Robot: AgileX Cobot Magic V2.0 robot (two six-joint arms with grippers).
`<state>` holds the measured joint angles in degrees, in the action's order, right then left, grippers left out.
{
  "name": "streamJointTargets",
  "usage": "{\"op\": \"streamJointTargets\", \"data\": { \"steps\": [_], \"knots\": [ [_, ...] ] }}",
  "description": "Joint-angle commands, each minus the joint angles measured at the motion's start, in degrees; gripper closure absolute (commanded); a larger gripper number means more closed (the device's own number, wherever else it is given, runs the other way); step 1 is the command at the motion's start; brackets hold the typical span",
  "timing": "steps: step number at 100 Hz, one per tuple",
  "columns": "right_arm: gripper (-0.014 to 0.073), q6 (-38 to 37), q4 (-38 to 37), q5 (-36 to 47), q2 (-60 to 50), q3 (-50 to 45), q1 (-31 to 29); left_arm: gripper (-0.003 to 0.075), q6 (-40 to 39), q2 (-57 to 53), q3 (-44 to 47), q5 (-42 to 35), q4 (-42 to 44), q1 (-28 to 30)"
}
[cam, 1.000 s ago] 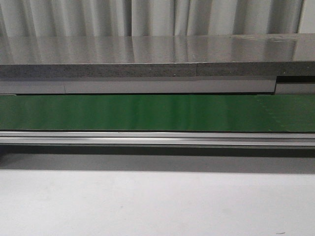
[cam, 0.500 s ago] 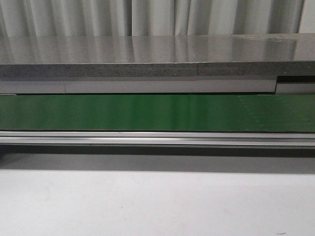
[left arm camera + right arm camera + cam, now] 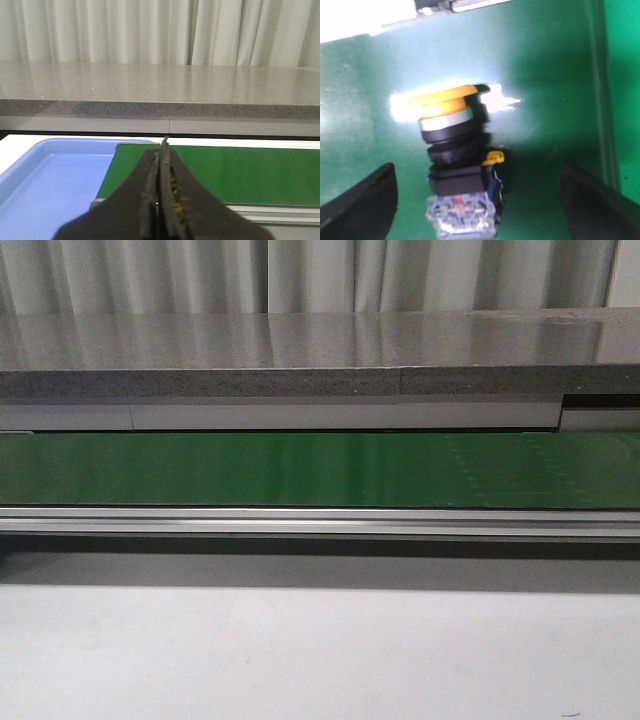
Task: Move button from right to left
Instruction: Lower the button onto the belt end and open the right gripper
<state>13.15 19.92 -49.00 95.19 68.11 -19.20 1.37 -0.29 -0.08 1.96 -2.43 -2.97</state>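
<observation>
Faint pale markings on one green conveyor belt (image 3: 300,468) shifted leftward since the earlier front frames; otherwise unchanged, no arm or button in that view. One blue tray (image 3: 45,180) beside belt end, behind left gripper (image 3: 161,165), jaws pressed together. One button (image 3: 455,160) lying on belt between spread fingers of right gripper (image 3: 480,200), untouched, long axis along the midline between them, yellow cap pointing away from the camera.

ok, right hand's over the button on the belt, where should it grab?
Probably the black body below the yellow cap, not the cap itself. The button sits between the right hand's open fingers, so closing on the blocky sides looks best: flat faces should hold better than the round, overhanging cap.
</observation>
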Motion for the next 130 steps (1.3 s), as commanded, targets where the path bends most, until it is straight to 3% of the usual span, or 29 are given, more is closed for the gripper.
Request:
{"op": "streamJointTargets", "data": {
  "steps": [1,36,45,62,72,109,130],
  "knots": [
    [-0.0060,0.13,2.84,-0.05,-5.73,1.57,-0.03,0.0741,-0.45,-1.81,2.59,-4.91,-0.49,0.19],
    [-0.0031,3.92,3.51,-4.13,-17.94,1.51,0.50,0.0741,-0.45,-1.81,2.59,-4.91,-0.49,0.19],
    [0.0101,3.92,3.36,-4.65,-20.52,1.51,1.39,0.0741,-0.45,-1.81,2.59,-4.91,-0.49,0.19],
    [0.0492,3.92,0.68,-5.51,-24.85,0.30,4.28,0.0741,-0.45,-1.81,2.59,-4.91,-0.49,0.19],
    [0.0664,3.92,-1.31,-3.45,-28.14,-2.49,6.23,0.0741,-0.45,-1.81,2.59,-4.91,-0.49,0.19],
    [0.0661,3.37,-1.38,12.70,-42.09,-20.79,10.97,0.0741,-0.45,-1.81,2.59,-4.91,-0.49,0.19],
    [0.0661,-3.82,-1.71,23.25,-50.79,-28.68,12.15,0.0741,-0.45,-1.81,2.59,-4.91,-0.49,0.19]
  ]
}}
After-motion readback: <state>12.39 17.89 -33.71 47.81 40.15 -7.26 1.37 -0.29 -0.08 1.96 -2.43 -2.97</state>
